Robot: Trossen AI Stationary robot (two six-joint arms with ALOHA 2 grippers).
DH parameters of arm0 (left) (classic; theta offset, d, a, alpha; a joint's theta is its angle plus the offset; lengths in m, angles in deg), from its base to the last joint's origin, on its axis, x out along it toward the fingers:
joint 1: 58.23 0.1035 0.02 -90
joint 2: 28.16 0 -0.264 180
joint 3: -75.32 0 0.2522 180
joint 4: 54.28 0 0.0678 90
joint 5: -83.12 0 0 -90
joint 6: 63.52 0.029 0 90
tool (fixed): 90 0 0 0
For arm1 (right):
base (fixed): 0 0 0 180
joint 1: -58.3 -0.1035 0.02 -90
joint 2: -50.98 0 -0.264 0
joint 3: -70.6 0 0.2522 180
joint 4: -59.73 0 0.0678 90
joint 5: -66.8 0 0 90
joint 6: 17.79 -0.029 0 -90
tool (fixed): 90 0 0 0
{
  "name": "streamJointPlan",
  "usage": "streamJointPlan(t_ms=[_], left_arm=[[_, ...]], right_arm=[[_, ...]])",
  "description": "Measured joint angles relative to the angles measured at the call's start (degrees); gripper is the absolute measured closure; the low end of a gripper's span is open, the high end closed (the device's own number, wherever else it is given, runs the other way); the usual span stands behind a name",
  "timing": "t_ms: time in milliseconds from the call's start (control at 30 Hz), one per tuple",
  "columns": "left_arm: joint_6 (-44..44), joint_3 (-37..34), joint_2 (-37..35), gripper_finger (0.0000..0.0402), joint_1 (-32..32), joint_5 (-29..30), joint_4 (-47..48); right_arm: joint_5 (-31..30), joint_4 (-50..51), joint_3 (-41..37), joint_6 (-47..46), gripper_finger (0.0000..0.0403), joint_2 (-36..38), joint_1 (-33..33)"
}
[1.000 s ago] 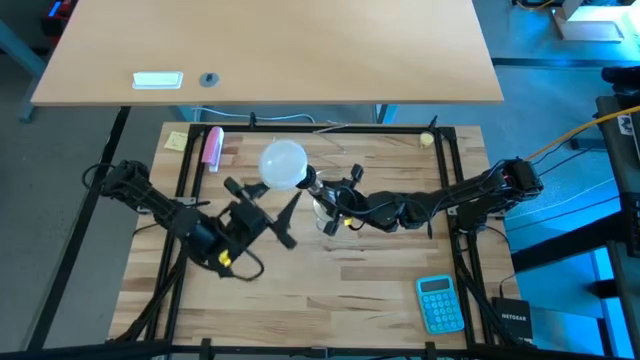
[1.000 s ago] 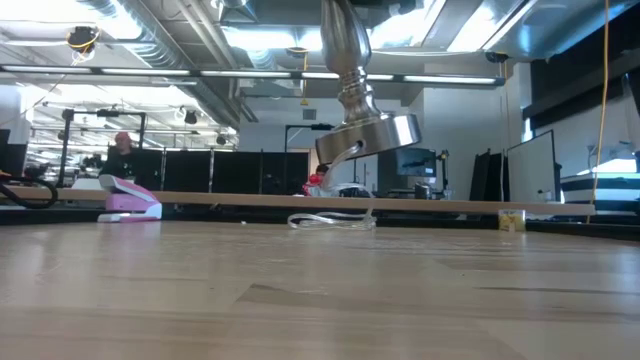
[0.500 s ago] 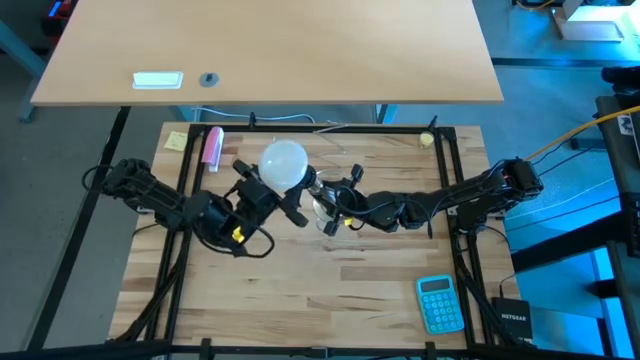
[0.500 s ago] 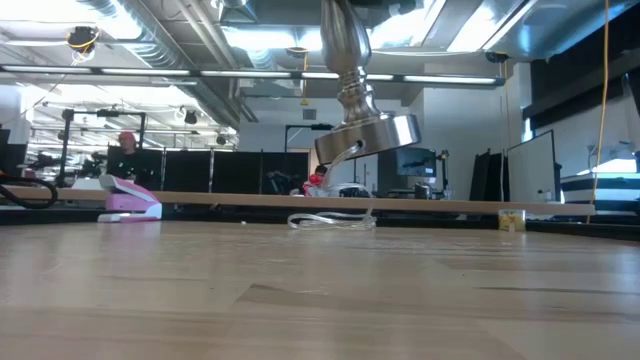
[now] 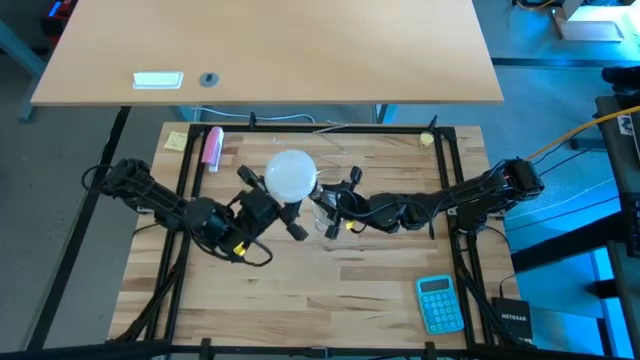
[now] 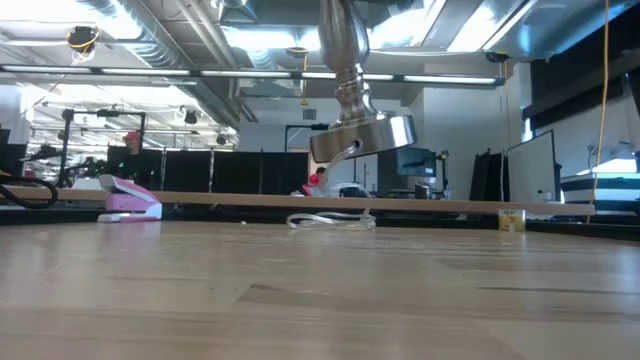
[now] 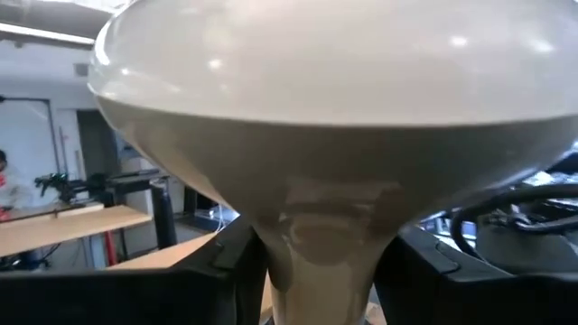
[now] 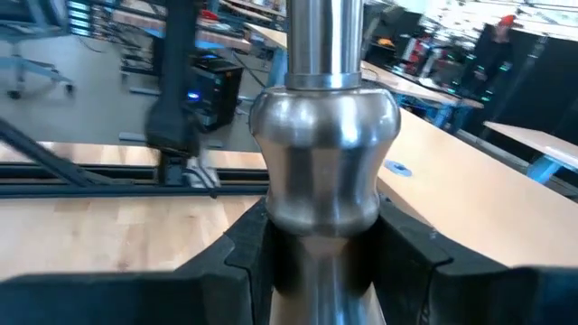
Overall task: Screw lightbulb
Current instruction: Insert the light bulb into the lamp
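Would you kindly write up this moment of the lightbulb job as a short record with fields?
lightbulb: white globe, above the table's middle, narrow neck toward the lamp stand
left gripper: fingers closed on the bulb's neck
right gripper: shut on the lamp stand's stem
lamp stand: silver, tilted, flared base lifted off the table
table: wooden top
calculator: blue, right front corner
stapler: pink, rear left

White frosted lightbulb — round globe tapering to a narrow neck — held above the table's middle.
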Motion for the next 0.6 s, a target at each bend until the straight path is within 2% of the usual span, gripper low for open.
streamJointPlan(t_ms=[100, 267, 500, 600], left_arm=[[0.25, 0.09, -0.2, 0.0255, -1.77, -1.34, 2.15], [-6.05, 0.26, -2.57, 0.0255, -4.56, -5.17, 13.49], [-19.73, 0.13, -8.77, 0.0255, -4.44, -23.58, 34.98], [-21.52, 0.18, -10.59, 0.0255, -2.36, -34.88, 41.1]], right_arm=[[4.32, 0.13, 0.06, 0.87, 0.0265, 0.68, -1.33], [10.67, 7.52, 4.74, 0.05, 0.0265, 0.66, -4.12], [22.11, 12.9, 7.52, -0.93, 0.0265, 0.66, -5.66], [27.03, 13.07, 7.52, -1.66, 0.0265, 0.66, -5.54]])
